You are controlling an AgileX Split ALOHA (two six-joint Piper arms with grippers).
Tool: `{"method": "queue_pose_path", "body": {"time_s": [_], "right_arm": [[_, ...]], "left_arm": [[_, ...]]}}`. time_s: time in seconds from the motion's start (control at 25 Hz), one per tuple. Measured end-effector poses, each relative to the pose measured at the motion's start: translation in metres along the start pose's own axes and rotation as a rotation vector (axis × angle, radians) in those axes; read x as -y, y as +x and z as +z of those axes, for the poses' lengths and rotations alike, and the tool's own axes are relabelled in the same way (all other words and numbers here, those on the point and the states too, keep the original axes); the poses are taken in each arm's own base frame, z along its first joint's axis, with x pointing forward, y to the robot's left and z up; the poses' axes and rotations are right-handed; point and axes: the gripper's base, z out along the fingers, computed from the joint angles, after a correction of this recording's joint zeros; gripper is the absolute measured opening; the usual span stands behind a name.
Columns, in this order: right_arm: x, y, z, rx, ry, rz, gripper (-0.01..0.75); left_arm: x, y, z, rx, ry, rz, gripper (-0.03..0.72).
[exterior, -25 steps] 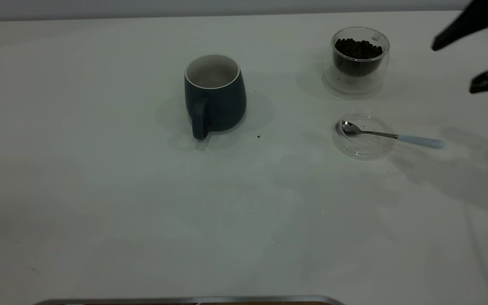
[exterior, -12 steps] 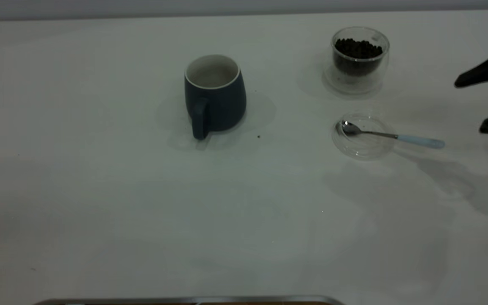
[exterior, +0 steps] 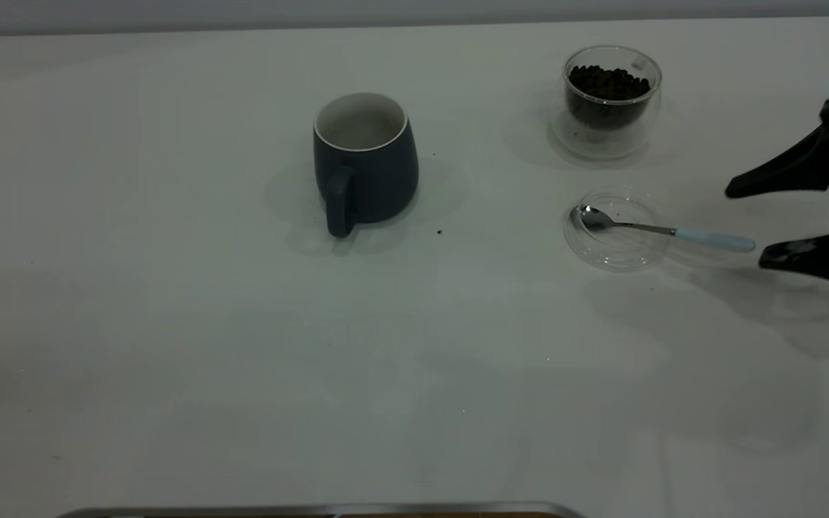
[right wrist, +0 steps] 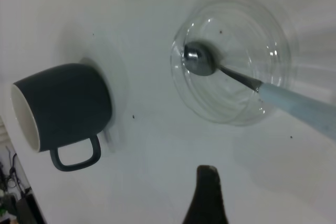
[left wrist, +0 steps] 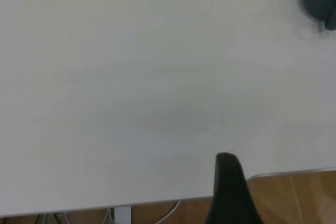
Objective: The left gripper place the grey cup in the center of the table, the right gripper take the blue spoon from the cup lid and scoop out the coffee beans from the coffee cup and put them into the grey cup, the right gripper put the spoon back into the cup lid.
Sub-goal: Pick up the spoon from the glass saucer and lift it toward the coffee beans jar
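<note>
Two spread jaws of right gripper flank blue spoon handle tip.

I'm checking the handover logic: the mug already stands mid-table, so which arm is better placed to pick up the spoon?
Right. The open right gripper flanks the pale blue handle of the steel spoon; the left arm is absent from the exterior view.

The right gripper is reaching in from the right edge of the exterior view, at mid-height, its two black tapering fingers spread wide apart, one above the other, tips pointing left. The left gripper is showing only as one dark finger at the bottom edge of the left wrist view.
</note>
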Motion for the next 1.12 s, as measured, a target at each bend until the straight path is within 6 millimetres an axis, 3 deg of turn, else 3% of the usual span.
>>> {"method": "queue_pose_path", "body": {"time_s": [0.56, 0.92, 1.12], "right_arm": [[0.019, -0.013, 0.033, -0.05, -0.105, -0.052, 0.653], [0.018, -0.012, 0.034, -0.052, -0.14, -0.112, 0.503], [0.015, -0.021, 0.035, -0.034, -0.148, -0.158, 0.469]], "left_arm": [[0.0, 0.0, 0.0, 0.0, 0.0, 0.0, 0.567], [0.0, 0.0, 0.0, 0.0, 0.0, 0.0, 0.567], [0.0, 0.0, 0.0, 0.0, 0.0, 0.0, 0.567]]}}
